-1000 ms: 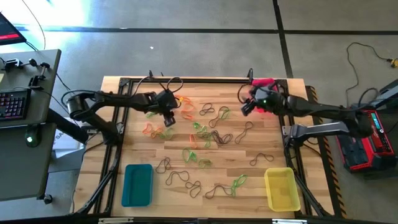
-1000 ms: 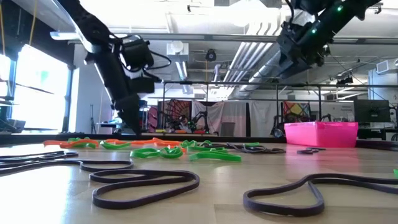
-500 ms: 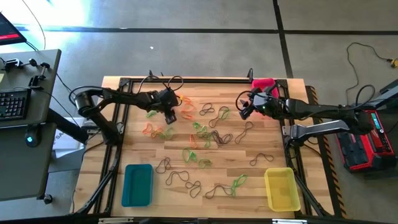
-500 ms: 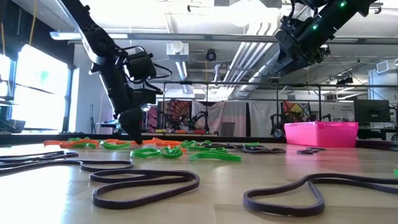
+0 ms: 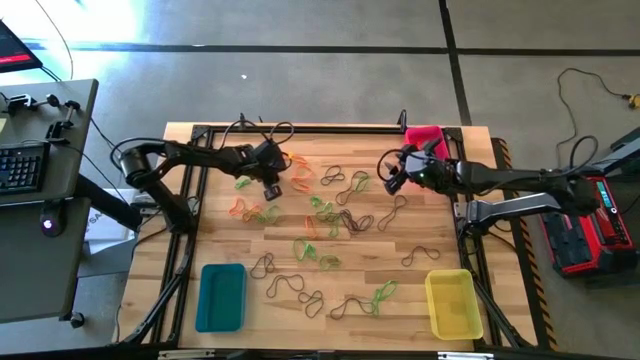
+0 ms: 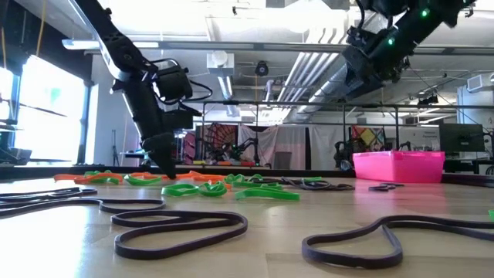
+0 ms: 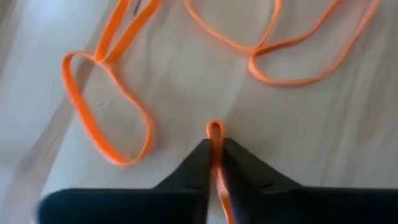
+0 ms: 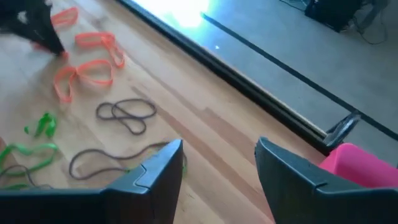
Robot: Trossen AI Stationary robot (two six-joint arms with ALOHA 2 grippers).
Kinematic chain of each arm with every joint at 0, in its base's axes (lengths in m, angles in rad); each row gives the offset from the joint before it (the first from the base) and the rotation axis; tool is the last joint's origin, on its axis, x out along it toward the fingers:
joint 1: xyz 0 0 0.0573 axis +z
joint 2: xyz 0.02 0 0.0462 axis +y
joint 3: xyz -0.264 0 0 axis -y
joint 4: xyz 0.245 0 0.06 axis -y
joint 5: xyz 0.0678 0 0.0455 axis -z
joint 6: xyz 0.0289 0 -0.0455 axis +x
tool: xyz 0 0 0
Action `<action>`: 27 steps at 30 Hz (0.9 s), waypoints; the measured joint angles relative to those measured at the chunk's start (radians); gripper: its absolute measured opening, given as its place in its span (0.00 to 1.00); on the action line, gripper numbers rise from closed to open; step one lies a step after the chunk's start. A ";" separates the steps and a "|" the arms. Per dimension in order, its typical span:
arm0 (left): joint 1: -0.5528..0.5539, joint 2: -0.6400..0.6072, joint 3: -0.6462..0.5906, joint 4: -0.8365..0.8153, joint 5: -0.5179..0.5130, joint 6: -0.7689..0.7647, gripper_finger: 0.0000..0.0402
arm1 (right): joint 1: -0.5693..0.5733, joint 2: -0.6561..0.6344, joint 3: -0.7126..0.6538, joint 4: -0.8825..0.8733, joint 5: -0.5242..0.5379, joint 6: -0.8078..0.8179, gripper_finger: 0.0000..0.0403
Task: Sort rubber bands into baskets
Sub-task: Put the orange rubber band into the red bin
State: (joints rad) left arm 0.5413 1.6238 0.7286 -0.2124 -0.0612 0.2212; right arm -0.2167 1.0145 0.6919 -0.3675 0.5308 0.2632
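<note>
Orange (image 5: 300,166), green (image 5: 322,210) and dark (image 5: 352,220) rubber bands lie scattered flat on the wooden table. My left gripper (image 5: 272,189) is down at the table among the orange bands and shut on one of them (image 7: 214,130); two more orange bands (image 7: 106,106) lie just beyond its fingers. My right gripper (image 5: 392,181) hangs open well above the table (image 6: 370,73), near the pink basket (image 5: 423,133) at the far edge. The teal basket (image 5: 221,297) and the yellow basket (image 5: 452,303) stand at the near edge. My left gripper pinches an orange rubber band between its two fingertips (image 7: 202,158). A small loop of the band (image 7: 214,129) sticks out past the tips and the rest runs back between the fingers. The fingers slant down from above, with their tips at the tabletop (image 6: 166,168).
Dark bands (image 6: 181,228) lie near the table's front edge, between the teal and yellow baskets. A black frame rail (image 5: 300,128) runs along the far edge. A desk with a keyboard (image 5: 22,165) stands left of the table, a red case (image 5: 590,230) to its right.
My left gripper has come down and a little toward the table's right, until its tips reach the tabletop at the orange bands. My right gripper has drifted slightly away from the pink basket toward the table's middle, still open and high.
</note>
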 joint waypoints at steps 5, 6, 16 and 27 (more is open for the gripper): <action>-0.006 -0.059 -0.001 0.004 -0.007 -0.002 0.02 | 0.009 0.000 -0.143 0.218 -0.029 -0.010 0.30; -0.008 -0.070 -0.001 0.003 -0.001 -0.006 0.01 | 0.009 0.001 -0.175 0.272 -0.044 -0.006 0.25; -0.047 -0.161 -0.038 0.157 0.087 -0.073 0.00 | 0.009 0.001 -0.347 0.522 -0.251 0.063 0.08; -0.094 -0.189 -0.234 0.540 0.157 -0.147 0.00 | 0.007 0.001 -0.348 0.515 -0.254 0.102 0.08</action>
State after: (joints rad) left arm 0.4477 1.4349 0.4951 0.3280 0.0954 0.0741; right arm -0.2092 1.0159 0.3443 0.1472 0.2771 0.3656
